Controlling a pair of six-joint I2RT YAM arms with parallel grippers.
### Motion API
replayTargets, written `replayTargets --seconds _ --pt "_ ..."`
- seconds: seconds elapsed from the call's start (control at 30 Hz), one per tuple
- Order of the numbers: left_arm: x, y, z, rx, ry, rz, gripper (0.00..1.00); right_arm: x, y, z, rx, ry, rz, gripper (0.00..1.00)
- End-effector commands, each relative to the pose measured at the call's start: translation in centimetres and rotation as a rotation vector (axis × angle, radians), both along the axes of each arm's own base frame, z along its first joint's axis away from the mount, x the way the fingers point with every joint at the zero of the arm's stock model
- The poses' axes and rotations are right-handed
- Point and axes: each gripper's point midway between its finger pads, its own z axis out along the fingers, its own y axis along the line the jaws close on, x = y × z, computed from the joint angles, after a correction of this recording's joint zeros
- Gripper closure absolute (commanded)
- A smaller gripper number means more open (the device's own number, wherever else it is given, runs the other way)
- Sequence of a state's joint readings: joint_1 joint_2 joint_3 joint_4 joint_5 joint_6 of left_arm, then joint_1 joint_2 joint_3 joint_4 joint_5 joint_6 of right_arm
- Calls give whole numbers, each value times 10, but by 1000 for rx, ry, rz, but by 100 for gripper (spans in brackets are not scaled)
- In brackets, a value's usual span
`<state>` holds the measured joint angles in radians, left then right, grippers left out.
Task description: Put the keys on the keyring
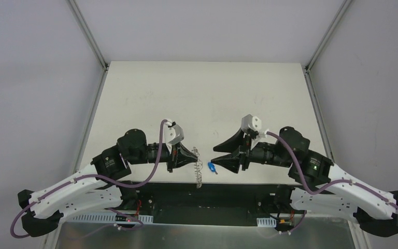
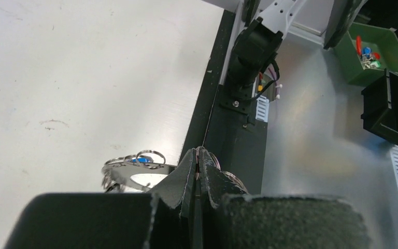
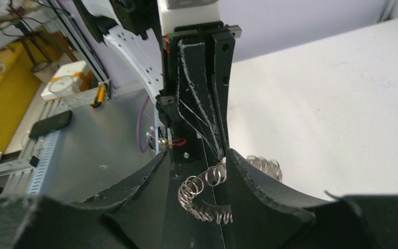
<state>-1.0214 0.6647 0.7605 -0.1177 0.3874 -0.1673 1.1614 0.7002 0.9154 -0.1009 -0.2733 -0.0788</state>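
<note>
My left gripper [image 1: 194, 155] is shut on the rim of the keyring [image 1: 198, 168], which hangs edge-on at the table's near edge. In the left wrist view the fingers [image 2: 186, 171] pinch it, and the flat ring with its silver wire loops [image 2: 134, 168] sticks out to the left. The blue-tagged key [image 1: 212, 167] lies just right of the ring and shows behind the loops [image 2: 141, 161]. My right gripper [image 1: 214, 156] is open, its jaws facing the ring, whose loops [image 3: 207, 181] are still a little way ahead of the two fingertips. The black-tagged key is out of view.
The white table [image 1: 202, 98] stretches away behind both arms. Off the table, the left wrist view shows a green bin [image 2: 388, 44] with small parts and a black bin [image 2: 394, 111]. A dark phone-like object [image 3: 52, 124] lies on the metal bench.
</note>
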Motion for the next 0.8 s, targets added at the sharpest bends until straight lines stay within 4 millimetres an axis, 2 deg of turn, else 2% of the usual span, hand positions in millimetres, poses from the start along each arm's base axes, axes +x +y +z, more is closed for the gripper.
replayTargets --seconds 0.0,0.23,0.43,0.77 --pt "6 1 23 -4 -41 25 100 14 -2 -23 -159 -11 -59 53" --pt "13 5 12 52 -28 61 100 29 -1 -45 -244 -40 -115 54" --pt "6 4 16 45 -29 25 100 34 8 -54 -246 -115 -98 57" --pt "-7 3 21 26 -26 -48 100 25 28 -56 -228 -209 25 57"
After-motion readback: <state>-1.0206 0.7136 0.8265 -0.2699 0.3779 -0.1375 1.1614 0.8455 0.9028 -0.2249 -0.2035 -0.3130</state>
